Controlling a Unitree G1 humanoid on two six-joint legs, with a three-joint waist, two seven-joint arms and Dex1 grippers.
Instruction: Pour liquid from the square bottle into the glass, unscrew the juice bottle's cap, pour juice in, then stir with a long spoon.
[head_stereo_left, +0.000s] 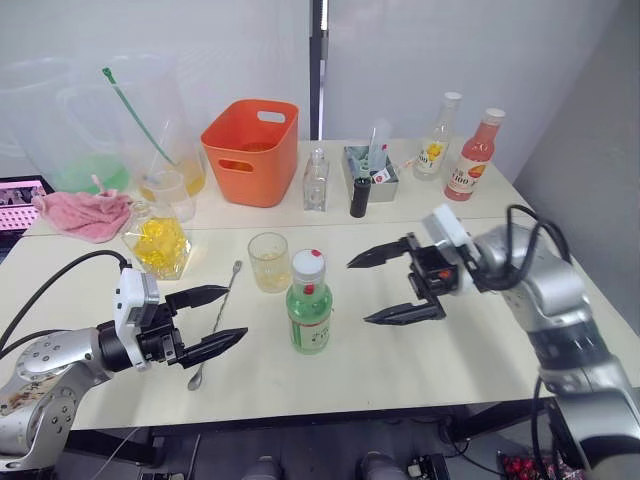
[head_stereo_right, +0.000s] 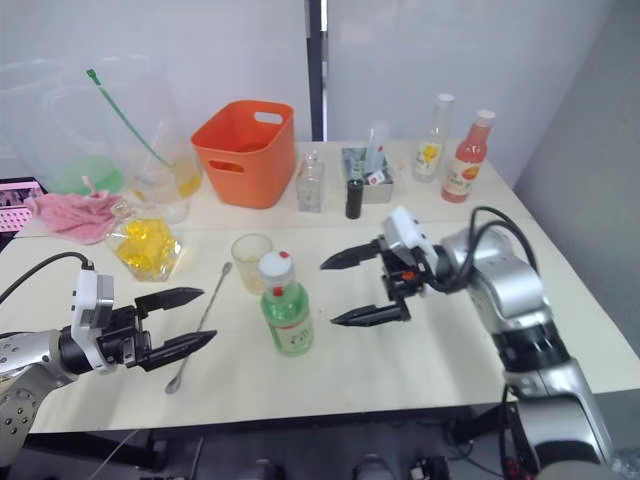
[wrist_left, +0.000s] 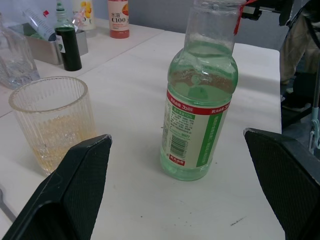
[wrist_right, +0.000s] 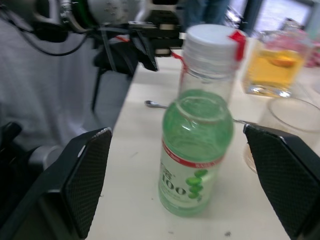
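The juice bottle (head_stereo_left: 309, 310) stands upright at the table's middle front, its white cap (head_stereo_left: 308, 263) on. Just behind it to the left is the glass (head_stereo_left: 268, 262), holding a little pale yellow liquid. The square bottle (head_stereo_left: 158, 243) with yellow contents stands further left. The long spoon (head_stereo_left: 216, 322) lies flat on the table between the glass and my left gripper. My left gripper (head_stereo_left: 235, 313) is open, left of the juice bottle, its fingers over the spoon. My right gripper (head_stereo_left: 358, 292) is open to the bottle's right, fingers pointing at it, not touching.
Along the back stand an orange basket (head_stereo_left: 252, 150), a slim clear bottle (head_stereo_left: 316, 180), a small black bottle (head_stereo_left: 360, 197), a metal tray (head_stereo_left: 370, 170), a yellow-labelled bottle (head_stereo_left: 432, 150) and a pink-red bottle (head_stereo_left: 472, 155). A pink cloth (head_stereo_left: 85, 212), a plastic cup (head_stereo_left: 170, 190) and pitchers sit back left.
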